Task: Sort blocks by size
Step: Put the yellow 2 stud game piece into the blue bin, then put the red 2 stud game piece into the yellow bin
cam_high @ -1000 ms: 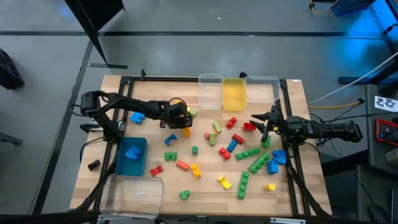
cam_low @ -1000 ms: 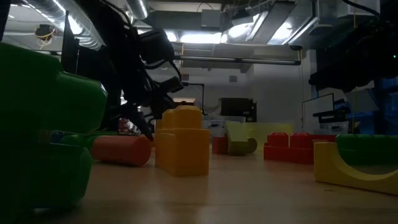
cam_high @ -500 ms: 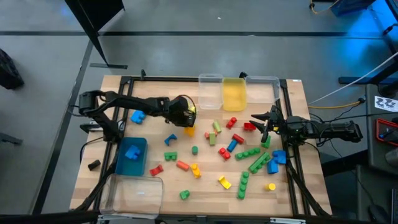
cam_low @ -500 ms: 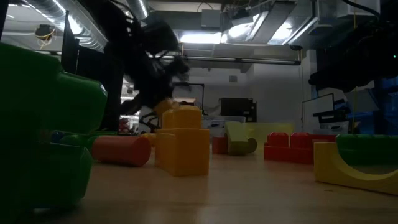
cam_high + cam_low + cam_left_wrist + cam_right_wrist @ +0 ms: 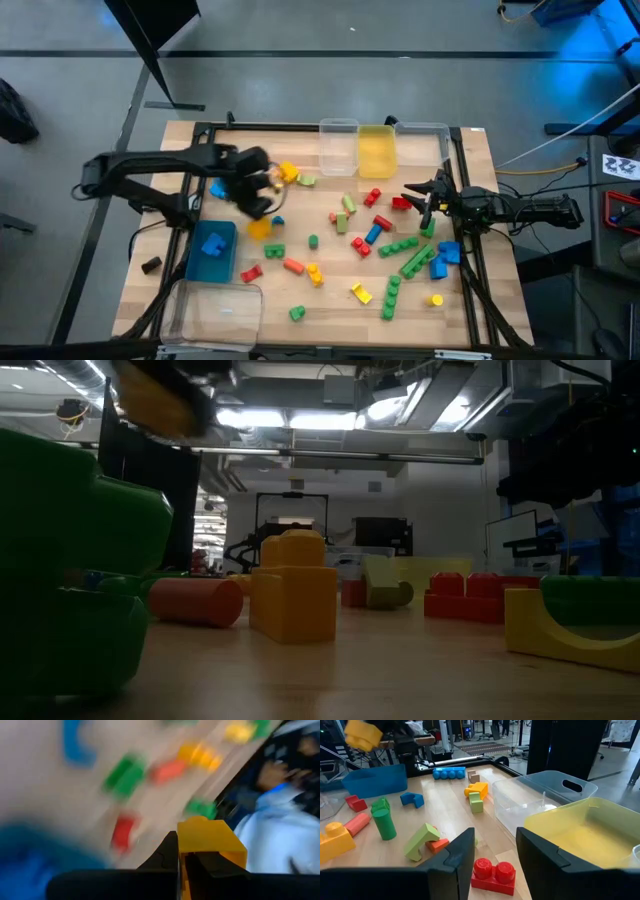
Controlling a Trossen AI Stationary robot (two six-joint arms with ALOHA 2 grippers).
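You had the left gripper (image 5: 260,205) clamped on a yellow block (image 5: 210,842) — glossy plastic, boxy, with a rounded stud on top — and lifted clear of the wooden table (image 5: 330,300). In the left wrist view the block sat right between the dark fingers (image 5: 167,852), sticking out past their tips. From the right wrist view, that same yellow piece (image 5: 364,734) hung above the blue bin (image 5: 375,779), close to its rim.

Your right gripper (image 5: 420,203) waited at the other side with its fingers parted and nothing between them; a red two-stud brick (image 5: 493,876) lay just ahead of the tips. Beside that gripper stood the clear bin (image 5: 545,800) and the translucent yellow bin (image 5: 580,832) — smooth, thin-walled tubs. The remaining blocks (image 5: 405,262) lay scattered between the two arms: studded bars, short cylinders, curved arches.
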